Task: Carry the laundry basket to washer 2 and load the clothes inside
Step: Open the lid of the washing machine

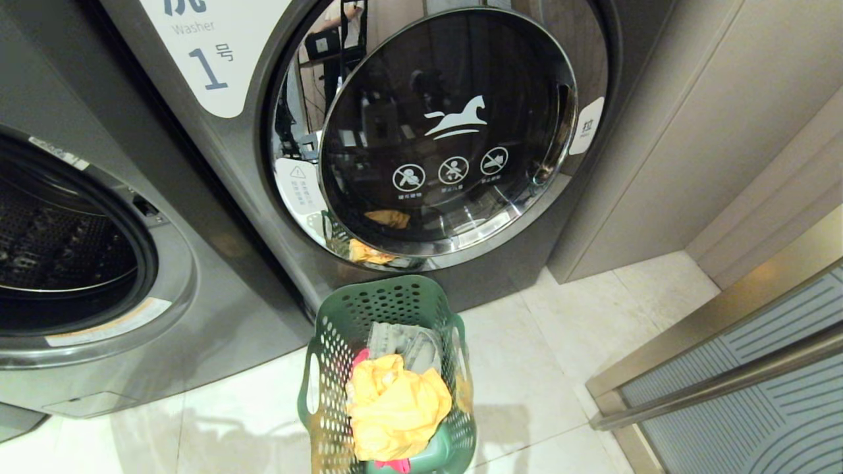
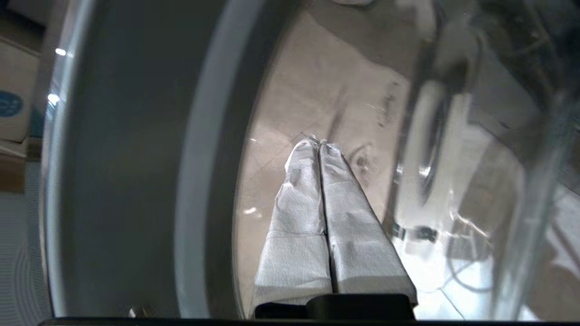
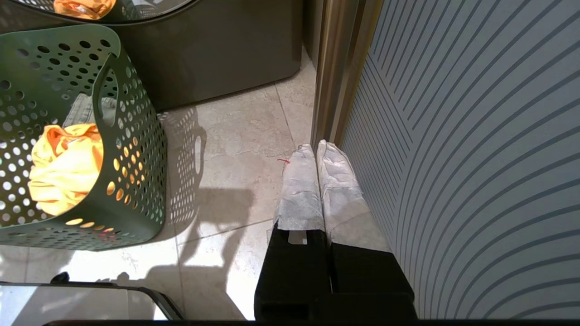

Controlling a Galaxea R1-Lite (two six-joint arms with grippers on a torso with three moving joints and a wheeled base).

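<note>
The dark green laundry basket [image 1: 395, 296] stands on the tiled floor in front of a closed washer. It holds the clothes: a yellow garment [image 1: 395, 408] on top, grey-green denim [image 1: 405, 342] behind it and a bit of pink-red cloth [image 1: 395, 465]. To the left a washer with its door open shows its drum [image 1: 59, 243]. No numeral shows on it, so I cannot tell if it is washer 2. My left gripper [image 2: 318, 141] is shut and empty, close to a curved glass door with a grey ring [image 2: 136, 158]. My right gripper [image 3: 315, 147] is shut and empty, low beside the basket [image 3: 136, 149].
The closed washer bears a label with the numeral 1 [image 1: 211, 59] and a chrome-ringed door with a horse logo [image 1: 454, 118]. A beige wall panel [image 1: 658, 164] and a striped grey panel [image 3: 476, 158] with a metal frame bound the right side.
</note>
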